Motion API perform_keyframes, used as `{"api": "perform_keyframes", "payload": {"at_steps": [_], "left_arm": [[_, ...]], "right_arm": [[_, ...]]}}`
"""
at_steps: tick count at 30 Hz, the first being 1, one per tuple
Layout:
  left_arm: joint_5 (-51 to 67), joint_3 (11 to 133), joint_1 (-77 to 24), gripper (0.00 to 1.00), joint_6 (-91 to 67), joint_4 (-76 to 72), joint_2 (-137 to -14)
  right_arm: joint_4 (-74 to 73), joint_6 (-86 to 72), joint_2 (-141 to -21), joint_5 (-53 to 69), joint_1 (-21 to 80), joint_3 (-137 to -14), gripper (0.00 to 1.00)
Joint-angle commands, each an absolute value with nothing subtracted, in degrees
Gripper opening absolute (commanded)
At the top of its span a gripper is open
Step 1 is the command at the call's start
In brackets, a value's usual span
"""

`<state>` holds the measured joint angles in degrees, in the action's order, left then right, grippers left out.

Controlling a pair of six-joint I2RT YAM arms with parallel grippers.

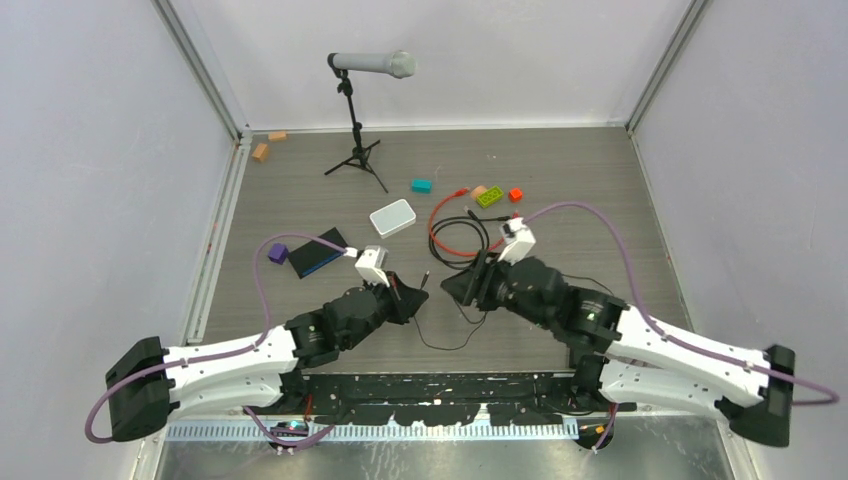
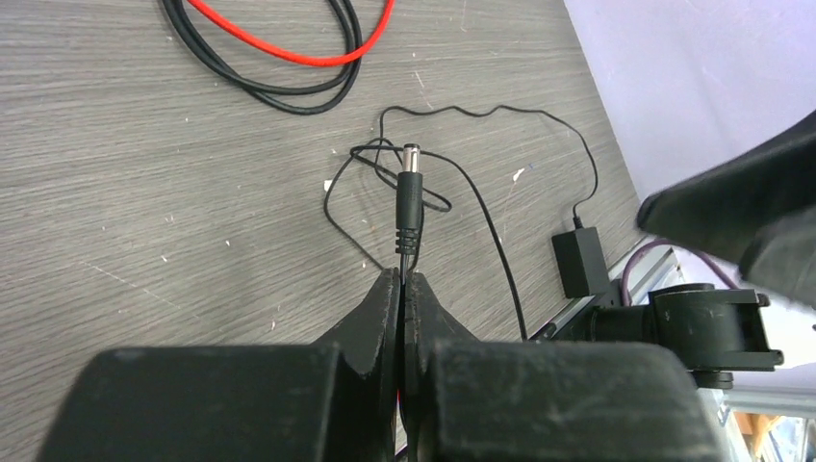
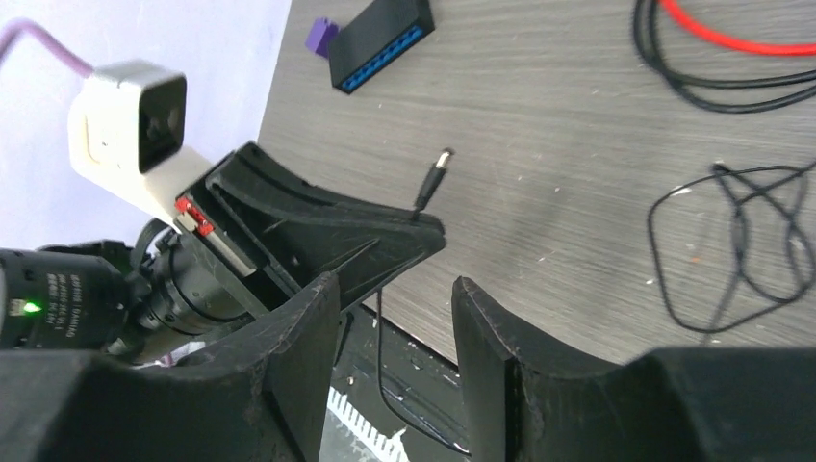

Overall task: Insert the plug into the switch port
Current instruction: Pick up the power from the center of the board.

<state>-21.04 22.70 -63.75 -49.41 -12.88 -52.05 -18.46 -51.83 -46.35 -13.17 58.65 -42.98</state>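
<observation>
My left gripper (image 1: 420, 287) is shut on the thin black cable just behind a black barrel plug (image 2: 409, 188), which sticks out past the fingertips (image 2: 385, 289) above the table. This plug also shows in the right wrist view (image 3: 433, 178). The red cable (image 1: 445, 225) lies coiled further back; its end (image 1: 460, 190) is too small to make out the clear-tipped plug. The flat black switch (image 1: 313, 254) lies to the left, its blue port edge (image 3: 380, 60) facing the near side. My right gripper (image 1: 455, 290) is open and empty, facing the left gripper tip.
A white rounded box (image 1: 392, 217) lies behind the switch and a purple block (image 1: 278, 253) beside it. A microphone stand (image 1: 355, 130) is at the back. Small coloured blocks (image 1: 489, 196) lie near the red cable. A black power adapter (image 2: 579, 260) sits at the near table edge.
</observation>
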Motion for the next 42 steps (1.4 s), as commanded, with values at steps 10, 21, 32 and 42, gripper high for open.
{"api": "perform_keyframes", "payload": {"at_steps": [10, 21, 32, 42], "left_arm": [[-26.88, 24.97, -68.29, 0.0, -49.39, -12.57, -50.36], [-27.66, 25.17, -68.76, 0.0, -49.79, -11.56, -49.17], [-30.42, 25.63, -68.92, 0.0, -50.05, -8.37, -47.61], [-30.66, 25.58, -68.97, 0.01, -49.01, -7.99, -46.23]], "right_arm": [[-0.3, -61.26, -60.33, -32.3, 66.82, -40.9, 0.5], [4.86, -65.39, -66.03, -28.7, 66.84, -40.31, 0.47], [8.73, -68.26, -69.19, -25.71, 67.69, -38.68, 0.38], [9.89, -69.01, -71.81, -25.01, 67.92, -38.71, 0.06]]}}
